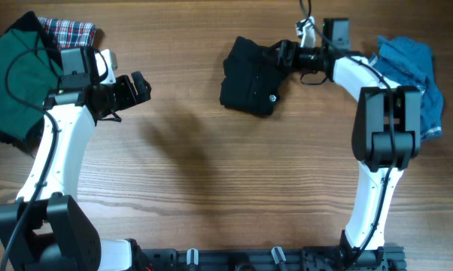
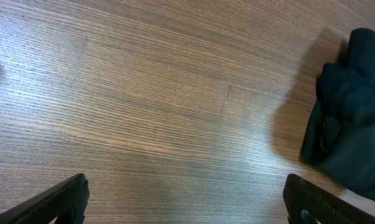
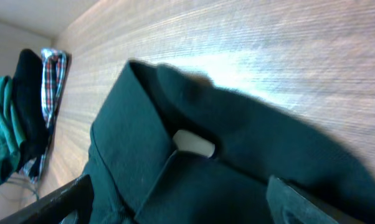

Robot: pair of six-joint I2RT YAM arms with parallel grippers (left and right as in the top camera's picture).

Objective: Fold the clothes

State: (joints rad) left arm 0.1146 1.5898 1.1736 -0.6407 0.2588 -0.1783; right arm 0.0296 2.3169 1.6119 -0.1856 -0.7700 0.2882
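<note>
A: Which step is this?
B: The black shirt [image 1: 249, 86] looks folded, far-centre. The right gripper [image 1: 283, 56] gapes wide above its collar, holding nothing. The left gripper [image 1: 142, 88] is wide open, empty.
A: Next?
B: Probably the blue garment [image 1: 414, 68], far right. One black, one blue, and three in the far-left pile [image 1: 16, 75].

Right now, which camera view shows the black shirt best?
The overhead view: nearly the whole black shirt shows there, bundled on the table, with its white logo. The right wrist view shows only its collar and label up close; the left wrist view catches one edge.
</note>
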